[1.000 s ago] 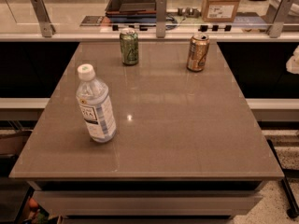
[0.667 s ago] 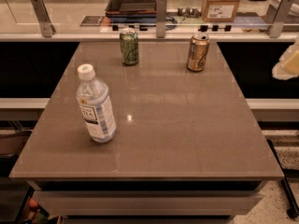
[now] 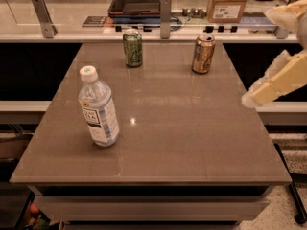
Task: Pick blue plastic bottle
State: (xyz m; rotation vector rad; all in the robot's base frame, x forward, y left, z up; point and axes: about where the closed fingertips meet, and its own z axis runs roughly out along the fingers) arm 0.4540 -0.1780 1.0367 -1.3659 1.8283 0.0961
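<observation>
1 blue plastic bottle (image 3: pixel 98 111) stands upright on the table (image 3: pixel 192 143), far left of the gripper (image 3: pixel 259 56). 2 cans sit closer to it: 1 green can (image 3: pixel 133 48), 1 gold can (image 3: pixel 203 54). The gripper hangs at the table's right edge, fingers spread wide, holding nothing.

Gripper (image 3: pixel 256 56): external finish, seen at the right edge of the view.
Two cream-yellow fingers (image 3: pixel 283 80), blocky and flat-sided, narrow toward the tips. Each tip is paler, whitish and rounded.

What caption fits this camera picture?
Gripper at the table's right edge, away from the upright blue bottle; green can, gold can behind.
</observation>
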